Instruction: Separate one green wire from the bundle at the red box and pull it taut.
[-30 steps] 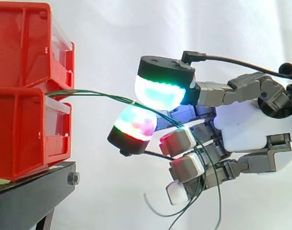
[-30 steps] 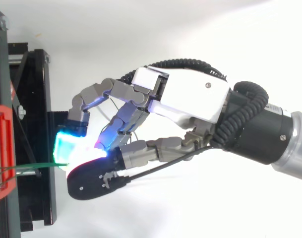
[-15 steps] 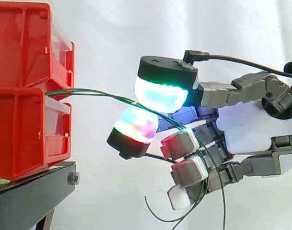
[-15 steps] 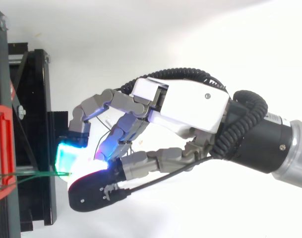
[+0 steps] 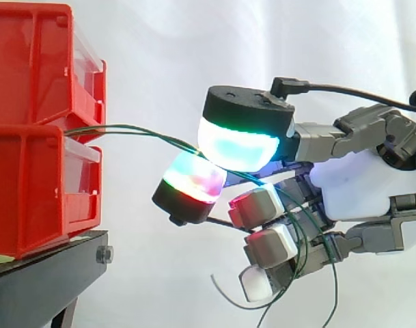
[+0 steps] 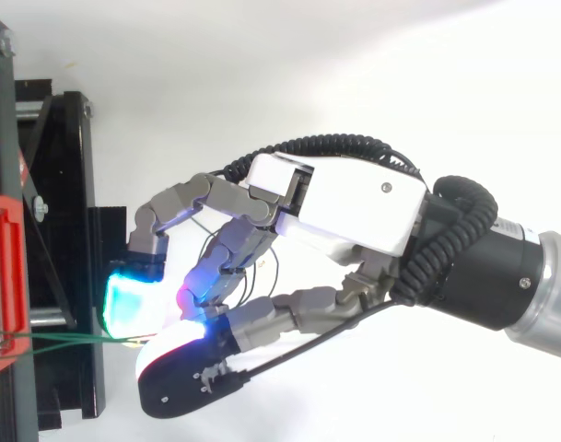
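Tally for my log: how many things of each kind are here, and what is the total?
2 red bins: upper red bin stacked on lower red bin
1 black stand
1 green wire bundle, strands too fine to count
1 hand
Total: 5

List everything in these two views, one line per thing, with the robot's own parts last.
red bins: two, red, stacked at the left of the side view on the stand.
black stand: one, black, under the bins.
green wires: a thin bundle, strand count unclear, green, running from the gap between the bins to the hand, loose ends hanging below it.
white curtain: one, white, behind everything.
hand: one, white and grey, right of the bins, glowing pads closed on the wires.
arm: one, black and silver, entering from the right.
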Available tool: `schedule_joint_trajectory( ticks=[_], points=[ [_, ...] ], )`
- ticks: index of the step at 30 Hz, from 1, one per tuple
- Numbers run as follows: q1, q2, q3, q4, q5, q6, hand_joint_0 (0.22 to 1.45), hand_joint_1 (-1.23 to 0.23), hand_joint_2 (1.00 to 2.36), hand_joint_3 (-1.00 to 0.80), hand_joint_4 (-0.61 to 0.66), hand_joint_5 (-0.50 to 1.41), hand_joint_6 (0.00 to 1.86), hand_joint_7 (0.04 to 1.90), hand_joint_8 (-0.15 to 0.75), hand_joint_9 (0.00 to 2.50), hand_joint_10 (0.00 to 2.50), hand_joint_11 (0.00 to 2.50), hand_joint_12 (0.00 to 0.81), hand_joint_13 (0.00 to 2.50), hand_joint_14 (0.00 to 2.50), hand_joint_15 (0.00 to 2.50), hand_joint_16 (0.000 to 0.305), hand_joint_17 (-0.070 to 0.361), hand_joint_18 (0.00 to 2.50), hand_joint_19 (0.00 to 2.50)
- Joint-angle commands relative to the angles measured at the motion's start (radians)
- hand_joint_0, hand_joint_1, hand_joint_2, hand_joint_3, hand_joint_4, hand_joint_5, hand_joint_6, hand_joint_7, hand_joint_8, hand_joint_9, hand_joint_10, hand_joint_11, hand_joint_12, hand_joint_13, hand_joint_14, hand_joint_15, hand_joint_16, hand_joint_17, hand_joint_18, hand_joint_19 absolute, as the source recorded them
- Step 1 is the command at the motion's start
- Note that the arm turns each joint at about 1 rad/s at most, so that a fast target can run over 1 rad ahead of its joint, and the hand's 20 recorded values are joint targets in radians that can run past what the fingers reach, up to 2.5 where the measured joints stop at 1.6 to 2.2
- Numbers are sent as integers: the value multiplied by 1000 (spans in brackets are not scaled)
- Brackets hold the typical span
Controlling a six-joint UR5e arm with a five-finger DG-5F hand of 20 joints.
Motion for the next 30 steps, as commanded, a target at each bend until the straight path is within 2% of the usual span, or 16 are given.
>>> schedule_joint_trajectory(
  ticks=[1, 8, 10, 12, 17, 23, 27, 30],
  points=[
    [0, 1, 0, 0, -1, 0, 690, -904, 1000, -500, 46, -173, 940, 899, 258, 1184, 23, 1202, 326, 1173, 30, 975, 48, 108, 800, 657],
    [0, 1, 0, 0, 1, 2, 582, -844, 1000, -500, 81, -167, 933, 864, 270, 1191, 23, 1158, 336, 1172, 28, 959, 48, 109, 807, 679],
    [0, 1, 0, 0, -1, 2, 585, -813, 1000, -500, 82, -165, 926, 878, 270, 1198, 23, 1145, 335, 1172, 30, 958, 48, 109, 807, 682],
    [0, 1, 0, 0, -1, 2, 625, -718, 1000, -500, 64, -157, 913, 950, 268, 1211, 23, 1130, 331, 1176, 30, 961, 48, 107, 806, 694],
    [0, 0, 0, 2, -1, 2, 600, -628, 1009, -407, 68, -159, 894, 926, 274, 1202, 24, 1078, 334, 1164, 29, 965, 50, 111, 792, 740],
    [0, 1, -2, 5, -1, 2, 583, -512, 1005, -440, 83, -144, 847, 913, 277, 1215, 24, 1034, 340, 1164, 28, 954, 51, 115, 801, 755],
    [0, 1, -2, 6, -1, 2, 541, -501, 1000, -500, 102, -141, 843, 910, 287, 1224, 25, 1028, 357, 1176, 27, 942, 53, 119, 818, 747],
    [0, 0, -2, 6, -1, 2, 510, -590, 1000, -500, 117, -140, 838, 915, 295, 1233, 22, 1017, 364, 1184, 26, 934, 55, 124, 840, 728]
  ],
)
